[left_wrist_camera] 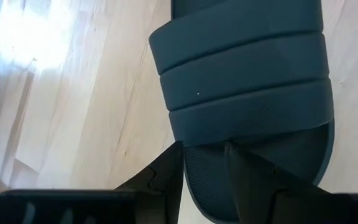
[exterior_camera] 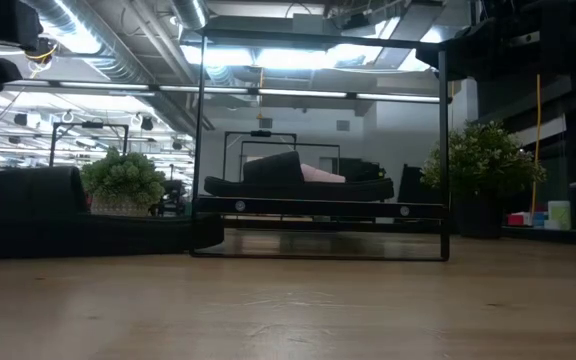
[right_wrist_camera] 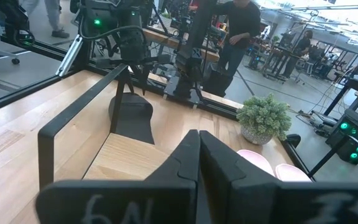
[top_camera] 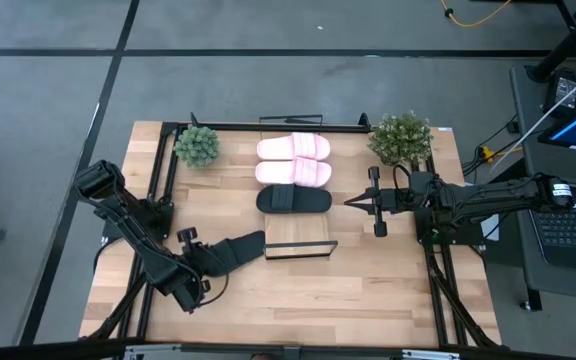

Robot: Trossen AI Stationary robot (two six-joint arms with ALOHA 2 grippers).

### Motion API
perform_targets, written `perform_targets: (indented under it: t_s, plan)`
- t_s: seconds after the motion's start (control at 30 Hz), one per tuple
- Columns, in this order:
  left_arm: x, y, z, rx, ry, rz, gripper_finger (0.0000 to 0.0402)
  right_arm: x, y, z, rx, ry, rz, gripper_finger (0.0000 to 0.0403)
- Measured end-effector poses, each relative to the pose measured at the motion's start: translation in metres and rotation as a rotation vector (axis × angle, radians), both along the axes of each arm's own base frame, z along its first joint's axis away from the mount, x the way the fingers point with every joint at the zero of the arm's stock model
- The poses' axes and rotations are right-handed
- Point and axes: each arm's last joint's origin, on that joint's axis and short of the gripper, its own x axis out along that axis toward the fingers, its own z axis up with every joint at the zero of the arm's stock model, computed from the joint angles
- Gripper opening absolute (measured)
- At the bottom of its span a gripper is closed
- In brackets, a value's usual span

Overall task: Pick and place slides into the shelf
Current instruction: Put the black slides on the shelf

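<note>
On the left of the bench point(top_camera: 368, 290), the left gripper point(top_camera: 251, 245) lies low beside the near end of the shelf point(top_camera: 300, 240). Its jaws are part open around a black slide point(left_wrist_camera: 241, 81) at the sole's edge: the left wrist view shows one finger point(left_wrist_camera: 166, 171) outside the sole and the other point(left_wrist_camera: 244, 168) on the footbed, just under the ribbed strap. From above that slide is hard to tell from the dark gripper, so I place it only as lying at the shelf's near left corner, not yet held.

A small plant point(top_camera: 197, 146) stands at the far left of the frame. In the middle, the shelf runs away from the near edge, its near part bare light wood. On it lie three slides in a row, side by side: a second black slide point(top_camera: 294, 200) nearest, then a pink slide point(top_camera: 295, 173), then another pink slide point(top_camera: 294, 147) at the far end. The low view shows them as a dark outline with a bit of pink behind.

To the right, the right gripper point(top_camera: 352, 202) hovers just beside the shelf, level with the second black slide, pointing at it. Its jaws are pressed together and hold nothing, as the right wrist view shows. A larger plant point(top_camera: 401, 138) stands behind it at the far right corner.
</note>
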Motion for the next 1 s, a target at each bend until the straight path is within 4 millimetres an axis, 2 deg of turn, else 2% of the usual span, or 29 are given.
perform_targets:
  t_s: [0.67, 1.0]
  plan:
    - [0.003, 0.0, -0.001, -0.018, -0.014, 0.021, 0.0109, 0.0, 0.0, 0.0, 0.0, 0.0, 0.0, 0.0014]
    - [0.005, -0.002, -0.022, 0.072, 0.071, 0.016, 0.0109, 0.0, 0.0, 0.0, 0.0, 0.0, 0.0, 0.0014]
